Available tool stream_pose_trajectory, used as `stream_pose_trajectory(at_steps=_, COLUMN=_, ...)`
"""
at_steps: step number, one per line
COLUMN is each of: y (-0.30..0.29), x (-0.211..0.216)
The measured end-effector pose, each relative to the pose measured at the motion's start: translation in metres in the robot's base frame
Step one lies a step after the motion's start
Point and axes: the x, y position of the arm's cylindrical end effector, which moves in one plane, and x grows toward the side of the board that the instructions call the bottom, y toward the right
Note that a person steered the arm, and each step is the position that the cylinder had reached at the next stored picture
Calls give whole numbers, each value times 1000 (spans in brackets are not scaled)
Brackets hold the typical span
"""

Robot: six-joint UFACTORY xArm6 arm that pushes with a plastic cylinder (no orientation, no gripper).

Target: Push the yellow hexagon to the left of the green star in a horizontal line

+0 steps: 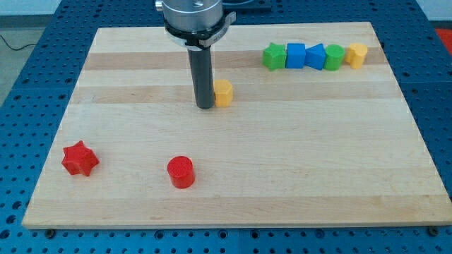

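A yellow hexagon (224,92) lies on the wooden board near the middle top. My tip (205,106) stands right against its left side, touching or nearly touching it. The green star (274,56) lies up and to the right of the hexagon, at the left end of a row of blocks near the view's top right. The hexagon sits lower than the star and left of it.
Right of the green star stand a blue cube (295,54), a blue block (315,56), a green block (333,56) and a yellow block (357,53). A red star (79,158) and a red cylinder (181,171) lie at the bottom left. The board's edge (233,224) runs along the bottom.
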Motion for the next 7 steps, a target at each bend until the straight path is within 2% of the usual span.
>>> stream_pose_trajectory(at_steps=1, y=7, x=25)
stream_pose_trajectory(at_steps=2, y=28, x=31)
stream_pose_trajectory(at_steps=4, y=35, x=-41)
stream_pose_trajectory(at_steps=5, y=35, x=-26)
stream_pose_trajectory(at_steps=6, y=34, x=-31)
stream_pose_trajectory(at_steps=7, y=35, x=-60)
